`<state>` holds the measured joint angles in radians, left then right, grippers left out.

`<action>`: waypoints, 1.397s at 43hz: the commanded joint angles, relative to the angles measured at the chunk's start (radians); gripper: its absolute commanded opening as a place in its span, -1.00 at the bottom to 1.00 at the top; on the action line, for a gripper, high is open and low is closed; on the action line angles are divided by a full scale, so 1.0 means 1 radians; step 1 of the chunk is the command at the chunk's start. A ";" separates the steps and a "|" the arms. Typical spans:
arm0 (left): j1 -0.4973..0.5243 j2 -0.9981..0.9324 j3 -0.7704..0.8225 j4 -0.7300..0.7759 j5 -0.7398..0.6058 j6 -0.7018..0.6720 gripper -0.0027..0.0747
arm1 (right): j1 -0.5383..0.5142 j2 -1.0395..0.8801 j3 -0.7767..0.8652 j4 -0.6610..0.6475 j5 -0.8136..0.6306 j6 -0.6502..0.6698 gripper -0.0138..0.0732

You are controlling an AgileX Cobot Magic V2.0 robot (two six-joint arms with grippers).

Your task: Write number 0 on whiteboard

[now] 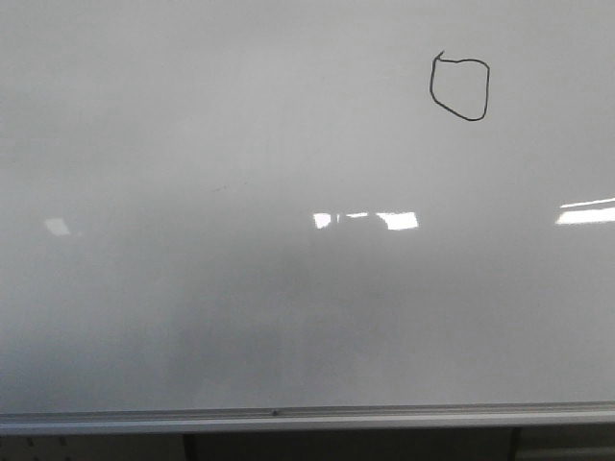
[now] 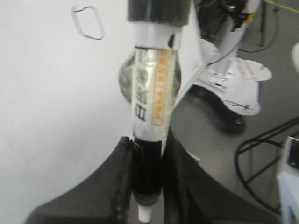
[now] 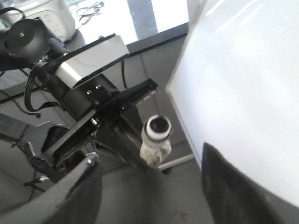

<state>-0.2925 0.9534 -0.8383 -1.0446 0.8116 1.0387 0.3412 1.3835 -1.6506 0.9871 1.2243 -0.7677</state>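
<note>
Front view: number 0 (image 1: 460,89) on whiteboard (image 1: 240,144)

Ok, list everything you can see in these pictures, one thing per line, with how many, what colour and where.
whiteboard: one, pale grey-white, fills the front view
number 0: one, thin black loop, upper right of the whiteboard
metal rail: one, silver, along the whiteboard's lower edge
light reflections: several, bright white, across the middle of the whiteboard
marker: one, white body with orange label and black cap end, clamped in the left gripper
left gripper: one, black, shut on the marker
right gripper: one, black, open and empty, beside the whiteboard's edge
</note>
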 commanded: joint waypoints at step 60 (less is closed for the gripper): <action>0.478 0.649 -0.192 0.703 -0.342 -0.753 -0.98 | -0.113 -0.903 1.081 -0.081 -0.808 0.001 -0.84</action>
<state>0.1901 1.6066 -0.9800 -0.3294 0.5314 0.2920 0.2352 0.4765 -0.5445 0.8763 0.4554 -0.7637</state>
